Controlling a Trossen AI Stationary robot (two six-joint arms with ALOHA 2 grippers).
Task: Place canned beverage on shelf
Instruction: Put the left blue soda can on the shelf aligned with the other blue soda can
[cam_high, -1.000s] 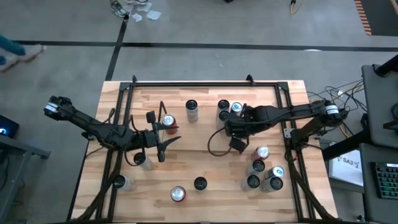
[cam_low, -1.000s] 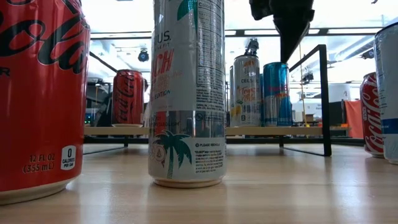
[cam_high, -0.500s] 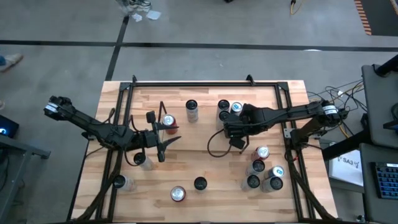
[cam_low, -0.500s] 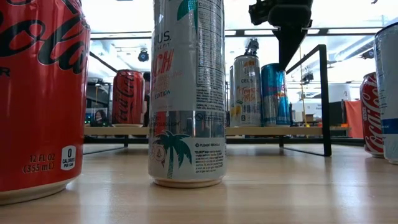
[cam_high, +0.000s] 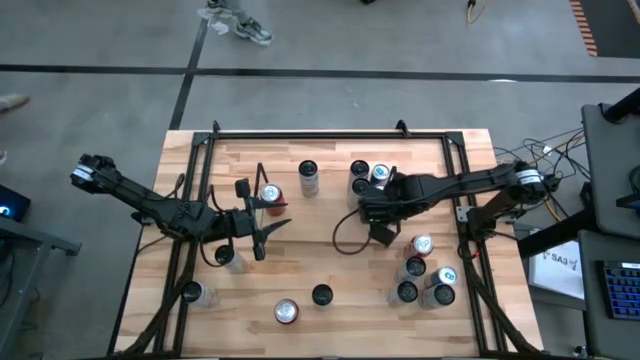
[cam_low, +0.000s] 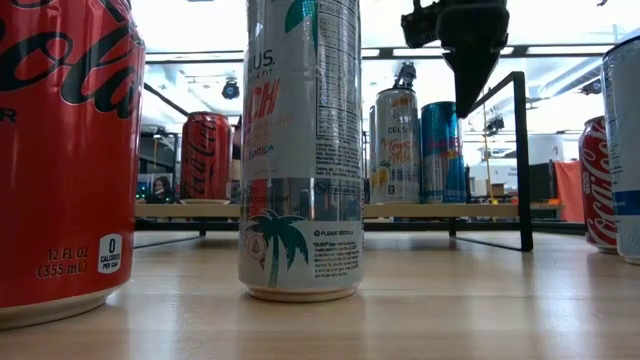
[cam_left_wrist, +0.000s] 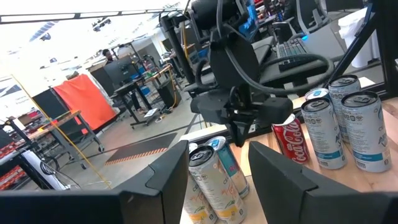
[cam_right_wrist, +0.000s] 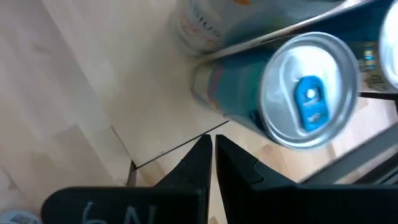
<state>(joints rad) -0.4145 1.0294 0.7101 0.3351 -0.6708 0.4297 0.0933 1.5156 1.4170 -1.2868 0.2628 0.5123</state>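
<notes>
So the right gripper (cam_high: 366, 208) hangs in the air just beside the cans on the shelf (cam_low: 440, 211), fingers pinched together with nothing between them (its own wrist camera shows the two tips touching). Right below it, that camera looks down on a blue can (cam_right_wrist: 292, 99) with a blue tab, standing on the shelf's wood base next to a pale can (cam_low: 396, 145). From table height, the blue can (cam_low: 443, 150) sits just beside that pale one, under the dark gripper. A red cola can (cam_low: 205, 155) stands at the other end of the shelf.

The left gripper (cam_high: 262, 226) waits over the left side of the table, fingers partly apart and holding nothing, near a silver-topped red can (cam_high: 270, 194). More cans sit clustered at the table's right front corner (cam_high: 425, 275).
</notes>
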